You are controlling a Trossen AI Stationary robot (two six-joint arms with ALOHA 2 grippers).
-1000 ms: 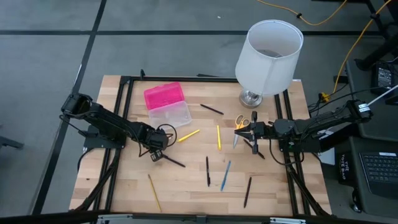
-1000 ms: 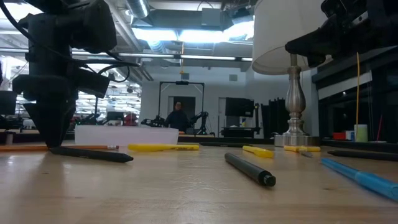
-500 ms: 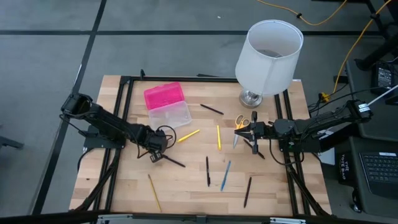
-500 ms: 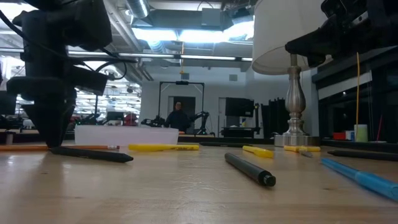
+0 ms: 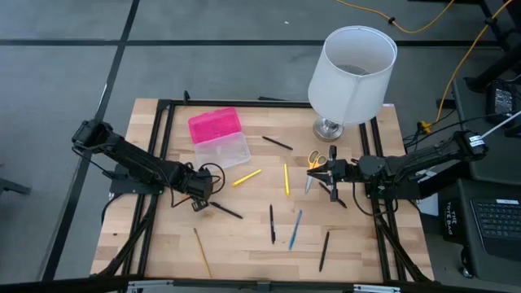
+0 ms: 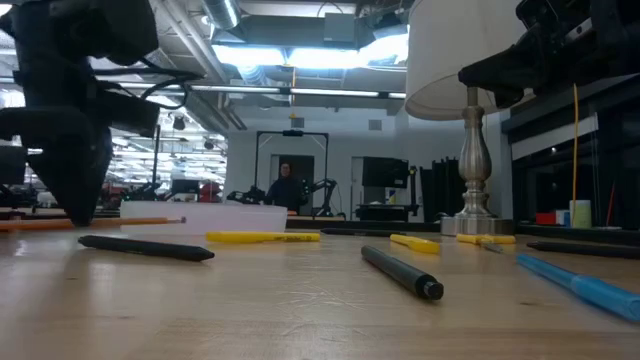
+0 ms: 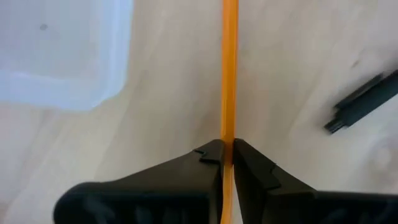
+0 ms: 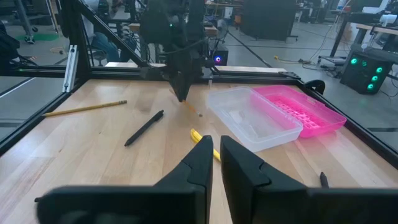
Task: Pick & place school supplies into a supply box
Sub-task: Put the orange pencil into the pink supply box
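My left gripper (image 5: 198, 201) stands at the table's left, near the front of the supply box, and is shut on an orange pencil (image 7: 229, 74). The box has a hot-pink lid (image 5: 215, 124) and a clear base (image 5: 222, 150). A black pen (image 5: 225, 210) lies flat on the table just right of that gripper. More supplies lie loose on the wood: a yellow pen (image 5: 247, 177), a yellow pencil (image 5: 286, 179), a blue pen (image 5: 295, 229) and scissors (image 5: 317, 159). My right gripper (image 5: 312, 172) hovers at the right near the scissors, its fingers a narrow gap apart and holding nothing. My left gripper pinches the orange pencil's shaft (image 7: 229, 134) between its two fingertips. The fingers come from above, pointing steeply down, and lie across the pencil. The pencil (image 6: 130, 221) hangs nearly level, just clear of the table.
A tall white lamp (image 5: 350, 73) stands at the far right, its metal foot (image 5: 328, 129) behind the scissors. Black pens (image 5: 271, 224) (image 5: 324, 251) and a pencil (image 5: 202, 252) lie toward the near edge. A black frame rail (image 5: 163, 146) runs along the table's left side.
My left gripper has risen a little. The orange pencil, which lay on the table, has come up with it and now hangs clear. The black pen beside it has stayed where it was.
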